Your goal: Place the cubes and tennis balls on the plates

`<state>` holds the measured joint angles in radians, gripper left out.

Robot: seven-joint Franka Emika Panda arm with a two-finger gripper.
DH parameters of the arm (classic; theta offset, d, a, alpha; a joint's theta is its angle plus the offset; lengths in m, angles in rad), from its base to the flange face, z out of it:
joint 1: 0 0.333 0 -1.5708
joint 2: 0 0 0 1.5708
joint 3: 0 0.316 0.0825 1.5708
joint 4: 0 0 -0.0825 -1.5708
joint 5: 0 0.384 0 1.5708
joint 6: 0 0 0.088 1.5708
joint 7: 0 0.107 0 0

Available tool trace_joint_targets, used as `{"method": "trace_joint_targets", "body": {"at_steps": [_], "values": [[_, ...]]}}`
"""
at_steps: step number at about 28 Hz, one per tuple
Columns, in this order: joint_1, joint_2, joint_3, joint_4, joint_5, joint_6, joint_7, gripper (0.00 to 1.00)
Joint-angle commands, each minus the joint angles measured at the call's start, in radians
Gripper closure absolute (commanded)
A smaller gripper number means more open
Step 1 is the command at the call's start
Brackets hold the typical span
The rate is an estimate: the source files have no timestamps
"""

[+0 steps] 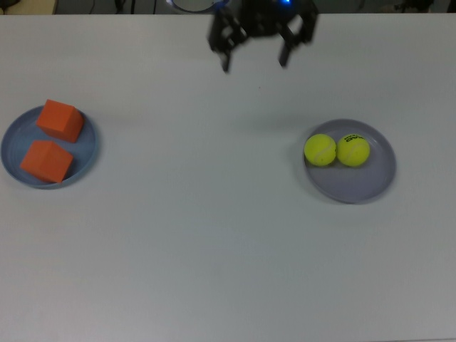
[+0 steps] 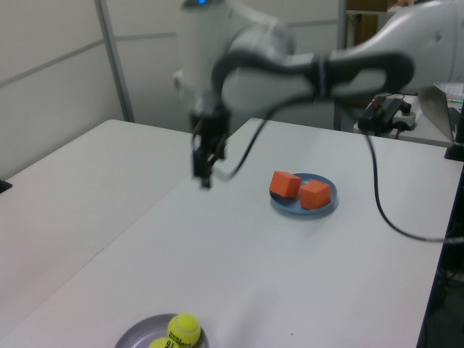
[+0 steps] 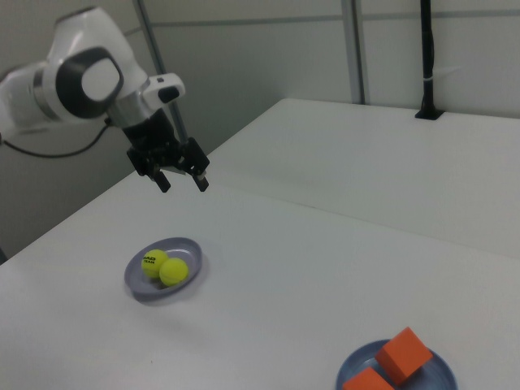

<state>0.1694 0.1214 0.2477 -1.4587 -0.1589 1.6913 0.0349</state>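
The gripper (image 3: pixel 181 182) hangs empty, fingers spread, above the surface (image 1: pixel 214 235); tennis balls (image 1: pixel 336 150) and cubes (image 1: pixel 53 141) sit on separate plates (image 1: pixel 370 184).

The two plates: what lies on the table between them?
Nothing. In the top view the table is bare between the blue plate with the cubes and the grey plate with the balls.

Gripper (image 3: pixel 183 182) raised high above the table, fingers spread, holding nothing.
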Motion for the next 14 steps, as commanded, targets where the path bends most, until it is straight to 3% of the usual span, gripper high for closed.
{"method": "trace_joint_targets", "body": {"at_steps": [1, 5, 14], "values": [[-0.071, -0.012, -0.022, 0.07, 0.083, -0.163, -0.03, 0.01], [-0.116, -0.034, -0.053, 0.08, 0.139, -0.217, -0.015, 0.02], [-0.157, -0.068, -0.076, 0.08, 0.125, -0.257, -0.02, 0.0]]}}
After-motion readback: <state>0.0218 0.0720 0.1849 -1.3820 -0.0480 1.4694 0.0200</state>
